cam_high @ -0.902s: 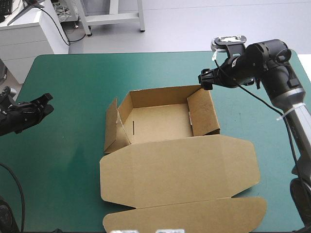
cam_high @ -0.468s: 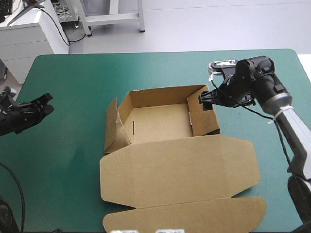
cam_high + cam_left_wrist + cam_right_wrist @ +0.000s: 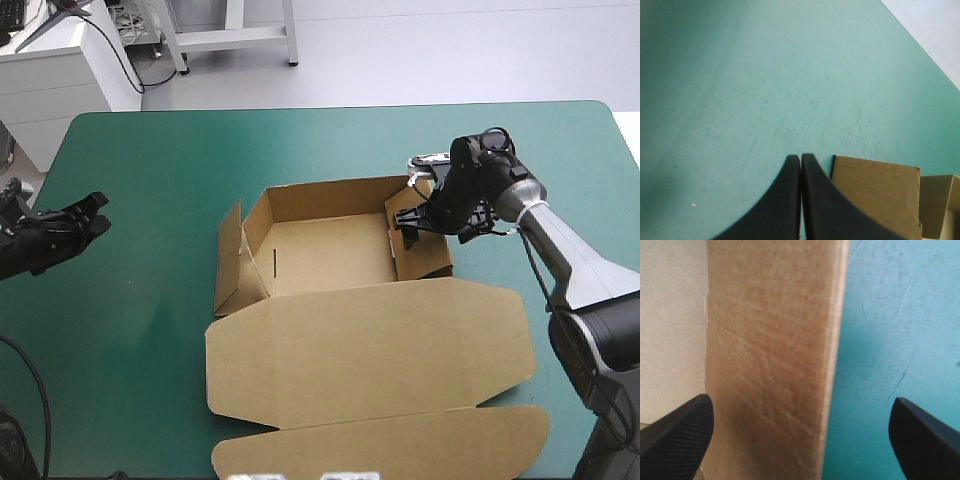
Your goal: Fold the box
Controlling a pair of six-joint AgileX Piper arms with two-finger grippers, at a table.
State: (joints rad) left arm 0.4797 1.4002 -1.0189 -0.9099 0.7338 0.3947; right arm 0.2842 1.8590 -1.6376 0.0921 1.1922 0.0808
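Shows a cut sheet of stiff brown board, the box, lying at the middle of the smooth teal-green table cover. Has its open tray toward the far edge and its broad flat lid spread toward the near edge.

Looks light and rigid. Probably bends only along its scored creases, springs back if released untucked, and slides on the cover under a sideways push. Seems best taken at the upper rim of a thin wall, pinched across the thickness, nearer the middle of its length than a corner.

Finds the right gripper spread wide, its broad black fin-shaped fingers straddling the upright right wall, one on the tray side and one over bare cover outside, clamping nothing. Finds the left gripper pressed together into a single point, empty, near the table's left edge and well apart from the box, with only a corner of board ahead of it.

Cannot tell whether either right finger touches the board. Hides the right wall's far end and any tab there behind the right gripper in the high view. Leaves the splayed left wall with its slot hard to read. Cuts off the lid's near flap at the edge of the high view.
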